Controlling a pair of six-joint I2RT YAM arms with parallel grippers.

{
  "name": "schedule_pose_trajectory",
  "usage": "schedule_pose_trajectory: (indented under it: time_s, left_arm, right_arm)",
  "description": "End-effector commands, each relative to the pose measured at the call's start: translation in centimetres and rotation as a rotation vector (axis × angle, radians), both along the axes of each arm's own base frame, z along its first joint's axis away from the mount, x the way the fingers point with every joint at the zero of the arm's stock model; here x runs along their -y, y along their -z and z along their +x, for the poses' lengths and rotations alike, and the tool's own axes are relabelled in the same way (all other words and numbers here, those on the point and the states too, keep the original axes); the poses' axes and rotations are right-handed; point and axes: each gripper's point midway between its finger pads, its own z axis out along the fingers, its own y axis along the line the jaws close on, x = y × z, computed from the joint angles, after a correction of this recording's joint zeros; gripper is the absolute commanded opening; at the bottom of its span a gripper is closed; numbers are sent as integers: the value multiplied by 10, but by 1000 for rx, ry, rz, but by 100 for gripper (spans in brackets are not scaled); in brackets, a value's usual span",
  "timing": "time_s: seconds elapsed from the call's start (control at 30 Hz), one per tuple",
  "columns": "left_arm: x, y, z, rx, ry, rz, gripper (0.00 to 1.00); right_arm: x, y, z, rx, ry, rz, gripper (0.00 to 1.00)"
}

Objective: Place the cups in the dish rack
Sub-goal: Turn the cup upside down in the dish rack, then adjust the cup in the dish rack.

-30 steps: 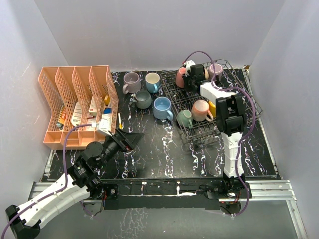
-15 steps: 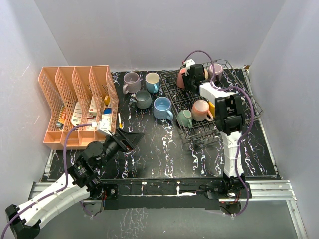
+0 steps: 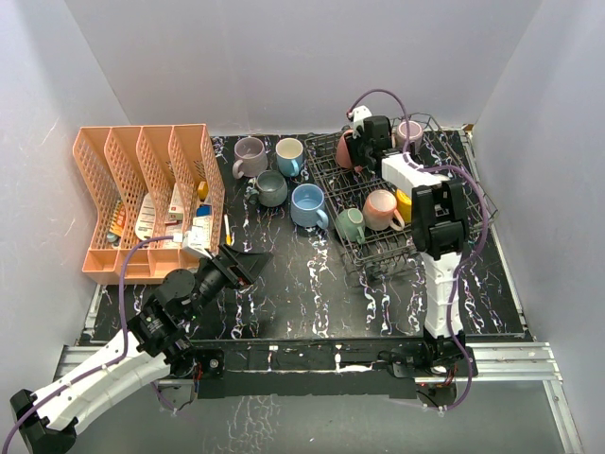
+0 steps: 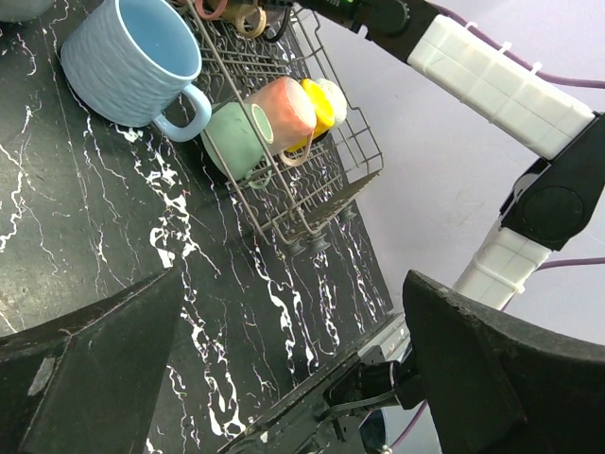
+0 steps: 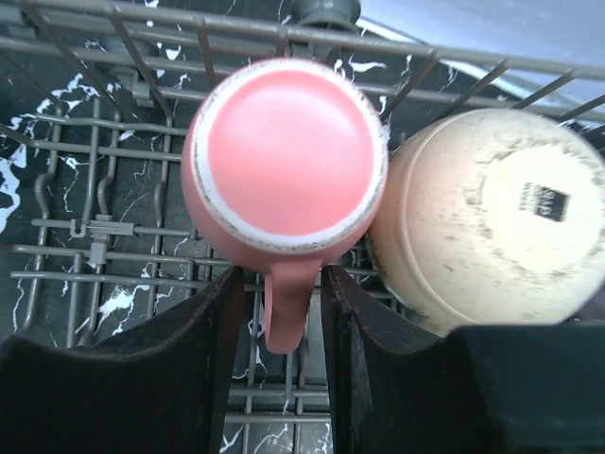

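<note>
Where the dish rack point(image 3: 378, 257) stands at the far right of the black marbled table point(image 3: 312, 288), a glossy salmon-pink cup point(image 5: 284, 156) sits upside down in its far-left corner, just beside an inverted speckled cream cup point(image 5: 492, 218). The right gripper point(image 5: 281, 284) straddles the pink handle, jaws slightly parted and not pinching. The left gripper point(image 4: 288, 284) hangs spread wide at near left.

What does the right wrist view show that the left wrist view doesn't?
Right wrist only: a pink cup's upturned base, its handle between the fingers of the right tool, a cream cup beside it. Left wrist only: a blue cup on the table, green, peach and yellow cups lying in the rack, the right arm. Both: the rack and table.
</note>
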Motion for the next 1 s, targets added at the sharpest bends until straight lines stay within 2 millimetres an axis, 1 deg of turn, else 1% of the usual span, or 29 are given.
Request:
schedule_pose_trajectory:
  time_s: [0.0, 0.17, 0.27, 0.37, 0.43, 0.57, 0.63, 0.67, 0.7, 0.73, 0.77, 0.83, 0.9, 0.97]
  left_arm:
    - [0, -7, 1, 20, -3, -16, 97]
    - [1, -9, 0, 21, 3, -18, 97]
    - [-1, -11, 0, 24, 3, -19, 97]
    - [-2, -12, -1, 27, -1, -23, 97]
    - [-3, -12, -2, 27, -3, -24, 97]
    - [-4, -12, -2, 25, -3, -23, 97]
    - [-3, -11, -2, 24, -3, -25, 97]
    - [-3, -11, -2, 24, -3, -25, 97]
    - [-2, -11, -2, 23, 1, -27, 97]
    - [-2, -10, -2, 22, 1, -27, 97]
    - [-2, -10, -2, 21, 2, -28, 97]
    - [-2, -10, -2, 20, 2, -30, 97]
    - [-2, -10, -2, 20, 3, -31, 97]
    - [-2, -11, -3, 19, 2, -31, 97]
  right_arm:
    - [3, -94, 10, 212, -7, 3, 41]
    - [12, -93, 10, 210, 19, -30, 40]
    - [19, -97, 11, 216, 35, -46, 40]
    - [21, -105, 10, 231, 30, -53, 40]
    - [18, -112, 7, 234, -7, -56, 41]
    - [-4, -123, -11, 227, -189, -57, 40]
    - [-13, -127, -21, 228, -268, -51, 37]
    - [-18, -126, -25, 220, -307, -46, 34]
    - [-23, -123, -28, 209, -341, -42, 27]
    - [-27, -119, -31, 193, -372, -36, 18]
    - [-31, -112, -34, 166, -404, -29, 12]
    - [-35, -101, -32, 131, -428, -24, 8]
    - [-37, -89, -31, 90, -436, -19, 8]
    - [-36, -81, -27, 72, -426, -15, 8]
